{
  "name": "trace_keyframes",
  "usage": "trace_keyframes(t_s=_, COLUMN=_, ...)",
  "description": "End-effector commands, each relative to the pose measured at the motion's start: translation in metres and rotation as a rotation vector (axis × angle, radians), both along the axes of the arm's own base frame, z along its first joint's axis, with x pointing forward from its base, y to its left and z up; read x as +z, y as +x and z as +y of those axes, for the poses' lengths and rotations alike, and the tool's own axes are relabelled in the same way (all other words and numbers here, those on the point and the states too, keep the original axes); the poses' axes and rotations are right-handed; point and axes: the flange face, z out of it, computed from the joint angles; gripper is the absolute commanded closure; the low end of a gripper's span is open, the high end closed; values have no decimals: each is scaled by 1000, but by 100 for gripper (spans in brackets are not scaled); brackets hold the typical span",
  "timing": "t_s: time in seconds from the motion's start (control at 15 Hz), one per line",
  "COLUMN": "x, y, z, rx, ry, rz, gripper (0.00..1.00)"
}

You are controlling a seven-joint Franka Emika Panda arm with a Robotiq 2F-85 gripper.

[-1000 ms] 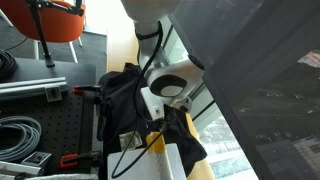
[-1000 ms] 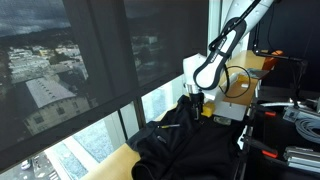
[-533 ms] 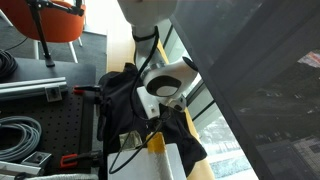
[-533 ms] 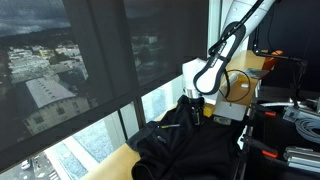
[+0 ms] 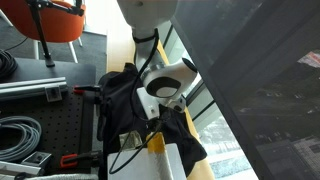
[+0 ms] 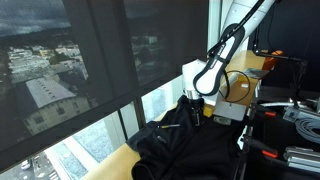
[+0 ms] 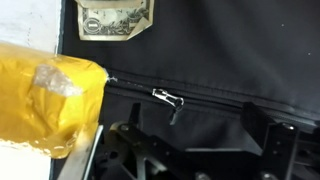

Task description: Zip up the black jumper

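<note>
The black jumper (image 5: 122, 92) lies bunched on the wooden window ledge and shows in both exterior views (image 6: 190, 148). In the wrist view its cloth (image 7: 230, 55) fills the frame, with the zip line running across it and a silver zipper pull (image 7: 168, 98) hanging from the slider. My gripper (image 7: 198, 135) hovers just above the cloth, open and empty. The pull sits between the two black fingers, nearer the left one. In both exterior views the white gripper body points down at the jumper (image 5: 158, 108) (image 6: 193, 100).
A yellow taped block (image 7: 45, 95) (image 5: 155, 140) lies beside the jumper, and a banknote is above it. A window pane (image 6: 90, 70) borders the ledge. Red clamps (image 5: 70, 158), coiled cables (image 5: 20, 135) and an orange chair (image 5: 50, 20) are on the room side.
The gripper shifted slightly over the jumper during the last second and is now still, fully open. The zipper pull has not moved.
</note>
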Motion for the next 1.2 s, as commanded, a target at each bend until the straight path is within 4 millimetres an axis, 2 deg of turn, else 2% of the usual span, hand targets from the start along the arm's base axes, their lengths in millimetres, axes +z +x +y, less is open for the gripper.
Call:
trace_keyframes(t_s=0.0, x=-2, y=5, z=3, rx=-5, ry=-5, rz=9, gripper=21)
trace_keyframes(t_s=0.07, x=-4, y=5, z=2, rx=-5, ry=-6, rz=10, gripper=29)
trace_keyframes(t_s=0.13, x=-5, y=4, z=1, rx=-4, ry=-8, rz=11, gripper=29)
trace_keyframes(t_s=0.73, x=-8, y=9, z=5, rx=-2, ry=-11, rz=6, gripper=98)
trace_keyframes(t_s=1.13, x=-5, y=12, z=10, rx=1, ry=-16, rz=0, gripper=98)
